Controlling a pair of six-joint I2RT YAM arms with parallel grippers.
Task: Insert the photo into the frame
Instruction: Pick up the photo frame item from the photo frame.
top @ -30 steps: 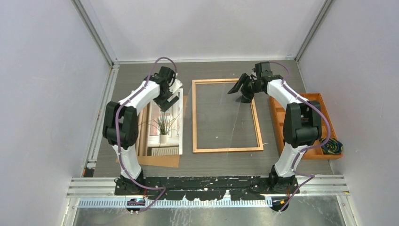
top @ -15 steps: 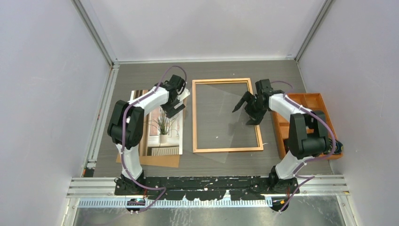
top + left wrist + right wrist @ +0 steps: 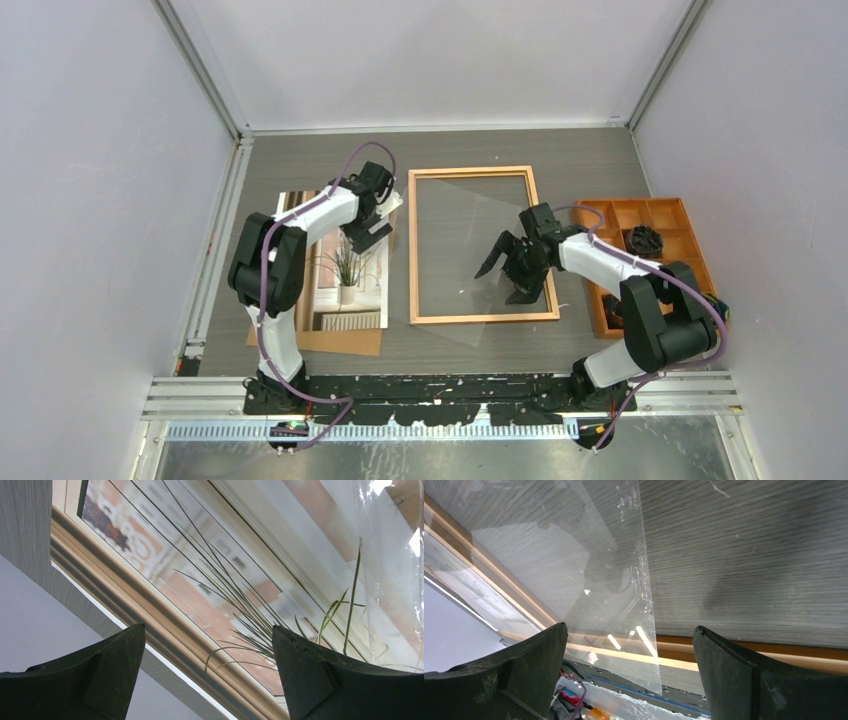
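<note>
The photo [image 3: 345, 275] of a grassy potted plant lies face up at the left, on a brown backing board [image 3: 340, 342]. The frame [image 3: 412, 250], thin orange-brown wood, lies flat in the middle of the table. A clear sheet [image 3: 470, 332] rests skewed across it, one corner past the near border. My left gripper [image 3: 366, 234] is open and empty, low over the photo's far right part; the left wrist view shows the grass print [image 3: 240, 580] between its open jaws [image 3: 207, 635]. My right gripper [image 3: 510, 272] is open and empty over the frame's near right part, with the clear sheet [image 3: 589, 580] and wooden border [image 3: 749, 647] below it.
An orange compartment tray [image 3: 655, 208] stands at the right with a black item [image 3: 645, 240] in it, close to the right arm. Metal rails run along the left and near table edges. Grey walls close in both sides.
My right gripper has moved from the frame's far right corner toward me along the right border. My left gripper shifted a little right over the photo, then held still.
</note>
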